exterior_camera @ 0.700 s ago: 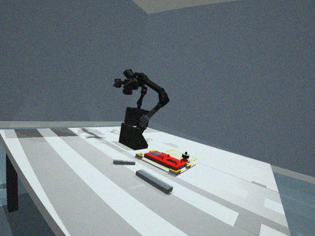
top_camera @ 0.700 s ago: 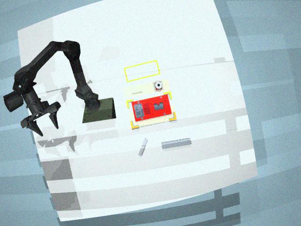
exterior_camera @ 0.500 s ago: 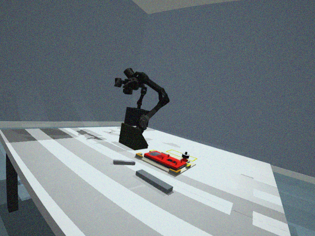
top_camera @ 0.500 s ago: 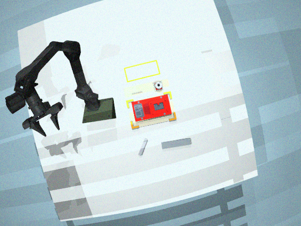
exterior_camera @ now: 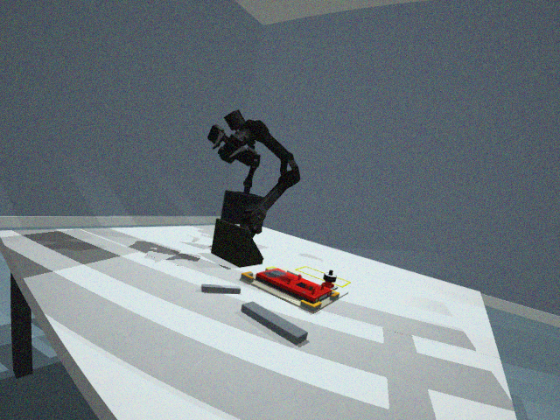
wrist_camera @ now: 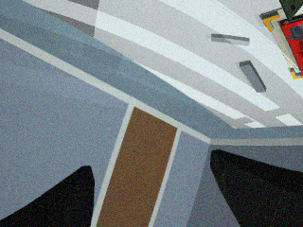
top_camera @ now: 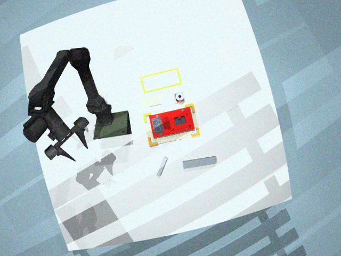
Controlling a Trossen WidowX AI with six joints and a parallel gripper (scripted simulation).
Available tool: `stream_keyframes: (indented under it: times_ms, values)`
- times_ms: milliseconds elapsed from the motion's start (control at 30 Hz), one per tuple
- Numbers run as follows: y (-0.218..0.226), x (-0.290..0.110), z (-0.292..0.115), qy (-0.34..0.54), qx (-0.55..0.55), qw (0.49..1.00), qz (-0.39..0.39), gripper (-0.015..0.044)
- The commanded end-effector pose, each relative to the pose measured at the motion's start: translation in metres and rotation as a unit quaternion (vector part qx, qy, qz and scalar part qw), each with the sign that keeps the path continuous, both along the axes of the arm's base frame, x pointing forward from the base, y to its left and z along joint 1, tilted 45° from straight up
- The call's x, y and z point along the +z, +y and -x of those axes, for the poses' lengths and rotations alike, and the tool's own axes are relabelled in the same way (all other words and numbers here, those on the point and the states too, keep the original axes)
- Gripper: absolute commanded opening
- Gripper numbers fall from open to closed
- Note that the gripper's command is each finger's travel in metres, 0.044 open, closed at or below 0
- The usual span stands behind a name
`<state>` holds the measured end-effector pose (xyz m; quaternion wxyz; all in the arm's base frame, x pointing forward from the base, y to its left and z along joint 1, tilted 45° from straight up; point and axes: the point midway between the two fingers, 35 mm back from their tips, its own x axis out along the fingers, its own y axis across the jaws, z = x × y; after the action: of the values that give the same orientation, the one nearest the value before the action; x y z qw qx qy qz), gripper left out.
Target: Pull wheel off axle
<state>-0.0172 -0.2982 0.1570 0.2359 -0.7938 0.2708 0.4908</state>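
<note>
The wheel (top_camera: 179,98) (exterior_camera: 329,275), white with a dark hub, sits on the upright axle at the far corner of the red board (top_camera: 180,128) (exterior_camera: 289,281) (wrist_camera: 294,37). The marked area is a yellow outline (top_camera: 159,72) (exterior_camera: 343,283) on the table just beyond the wheel, with nothing inside it. My gripper (top_camera: 80,153) (exterior_camera: 217,136) (wrist_camera: 153,166) is open and empty. It hangs high in the air over the table's left side, far from the wheel and beyond the arm's base. In the wrist view the fingers frame the room's wall and a brown door past the table edge.
The arm's dark base (top_camera: 112,125) (exterior_camera: 234,244) stands left of the red board. Two grey bars lie in front of the board: a short one (top_camera: 161,166) (exterior_camera: 220,289) (wrist_camera: 230,38) and a longer one (top_camera: 199,161) (exterior_camera: 274,322) (wrist_camera: 253,76).
</note>
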Motion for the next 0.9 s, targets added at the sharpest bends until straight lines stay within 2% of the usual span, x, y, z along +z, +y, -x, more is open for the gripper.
stream_keyframes:
  times_ms: [0, 167, 433, 733, 867]
  values:
    - [-0.006, -0.002, -0.029, 0.002, 0.110, 0.994, 0.019, 0.0300]
    - [-0.007, -0.005, -0.077, 0.000, 0.292, 0.955, 0.056, 0.0300]
    - [0.007, -0.010, -0.151, -0.015, 0.530, 0.839, 0.125, 0.0300]
    - [0.040, -0.018, -0.226, -0.047, 0.723, 0.664, 0.183, 0.0300]
    - [0.052, -0.021, -0.245, -0.058, 0.766, 0.609, 0.196, 0.0300]
